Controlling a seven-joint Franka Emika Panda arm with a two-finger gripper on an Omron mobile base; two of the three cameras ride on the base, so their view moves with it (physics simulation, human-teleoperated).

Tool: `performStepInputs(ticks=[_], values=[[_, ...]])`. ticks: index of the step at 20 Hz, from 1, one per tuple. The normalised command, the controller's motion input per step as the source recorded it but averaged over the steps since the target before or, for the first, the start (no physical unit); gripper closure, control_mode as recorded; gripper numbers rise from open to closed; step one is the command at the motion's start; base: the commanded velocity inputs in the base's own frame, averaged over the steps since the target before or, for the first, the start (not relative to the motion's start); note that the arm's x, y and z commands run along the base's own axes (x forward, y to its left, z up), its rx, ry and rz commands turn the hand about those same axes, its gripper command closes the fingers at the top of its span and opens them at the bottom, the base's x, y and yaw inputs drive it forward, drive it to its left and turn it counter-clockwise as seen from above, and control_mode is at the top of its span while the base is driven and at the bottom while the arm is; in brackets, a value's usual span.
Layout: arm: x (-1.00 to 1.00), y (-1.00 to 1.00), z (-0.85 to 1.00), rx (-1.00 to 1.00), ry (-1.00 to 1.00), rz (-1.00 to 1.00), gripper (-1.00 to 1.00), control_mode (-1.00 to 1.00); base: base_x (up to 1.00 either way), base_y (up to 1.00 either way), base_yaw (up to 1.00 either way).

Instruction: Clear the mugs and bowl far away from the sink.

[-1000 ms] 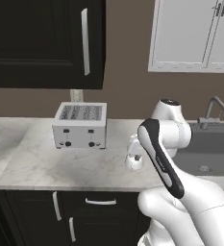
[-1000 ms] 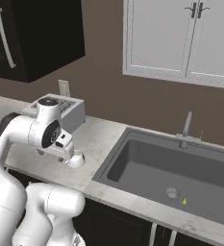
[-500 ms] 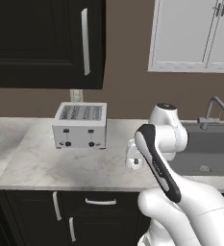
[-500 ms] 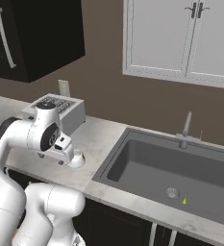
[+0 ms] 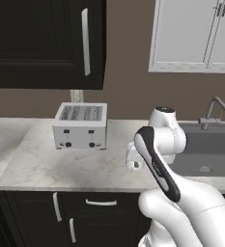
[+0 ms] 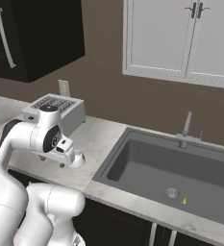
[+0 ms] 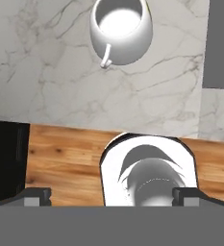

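Currently the gripper [image 7: 111, 194] hangs with jaws wide apart and nothing between them; the white mug [image 7: 120, 30] stands upright on the marble counter [image 7: 46, 81], just left of the sink [image 7: 218, 43], ahead of the fingertips.

A: Lighting's flat and even, typical render look. The marble counter [image 5: 32, 159] is bright with no harsh shadows, just a soft dark patch under the toaster [image 5: 81, 126].

B: Yeah, the dark upper cabinet [image 5: 41, 43] goes almost pure black, no detail apart from its handle. Sink [image 6: 180, 168] is evenly grey, no glare.

A: In the hand view the white mug [image 7: 120, 30] glows inside, nearly blown out, shaded down its outer wall. Everything's a bit soft and low-res, though no edge distortion.
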Motion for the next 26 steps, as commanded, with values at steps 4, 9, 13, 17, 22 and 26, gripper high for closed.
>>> performStepInputs(ticks=[4, 9, 13, 17, 22, 26], values=[[0.14, 0.00, -0.10, 0.00, 0.00, 0.00, -1.00, -1.00, 0.00, 0.00, 0.00], [0.23, 0.01, -0.01, 0.00, 0.00, 0.00, -1.00, -1.00, 0.00, 0.00, 0.00], [0.17, 0.00, -0.06, 0.00, 0.00, 0.00, -1.00, -1.00, 0.00, 0.00, 0.00], [0.13, 0.00, -0.13, 0.00, 0.00, 0.00, -1.00, -1.00, 0.00, 0.00, 0.00], [0.08, 0.00, -0.22, 0.00, 0.00, 0.00, -1.00, -1.00, 0.00, 0.00, 0.00], [0.08, 0.00, -0.23, 0.00, 0.00, 0.00, -1.00, -1.00, 0.00, 0.00, 0.00]])
